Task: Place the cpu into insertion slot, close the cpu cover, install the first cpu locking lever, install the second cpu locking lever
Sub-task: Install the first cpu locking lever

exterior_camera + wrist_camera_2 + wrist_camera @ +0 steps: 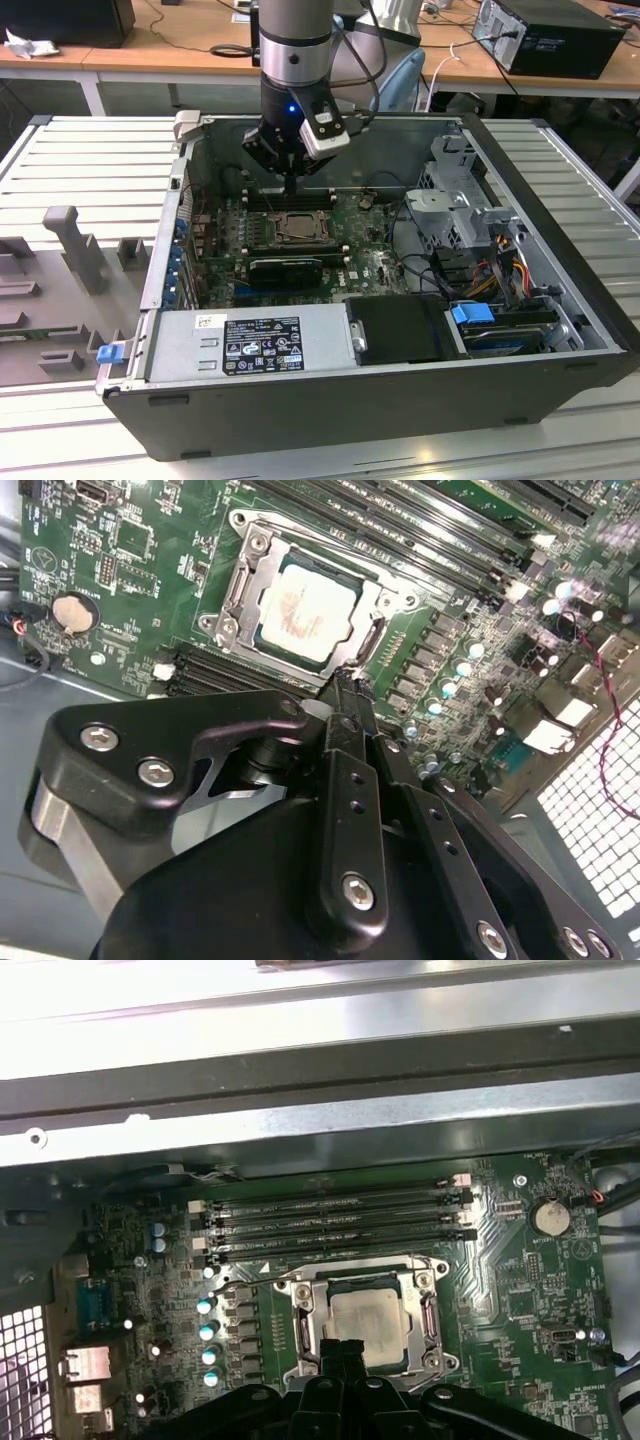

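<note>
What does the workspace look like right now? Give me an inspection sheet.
Surface: slatted metal table carrying an open computer case.
Job's things: cpu seated in insertion slot; cpu cover lies down around it.
Clutter: grey fixture blocks at the exterior view's left.
Grippers: gripper shut, empty, tips in the air above the socket; touching nothing.
Cables: wire bundle inside the case, exterior view's right.
Surroundings: wooden desks behind, another computer on one.

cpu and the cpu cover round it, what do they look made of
cpu: looks like metal, a pale silver-beige lid with a matte face and faint brownish smudges. cpu cover: probably stamped sheet steel, dull grey, its bent edges catching light; the exact alloy cannot be told.
</note>
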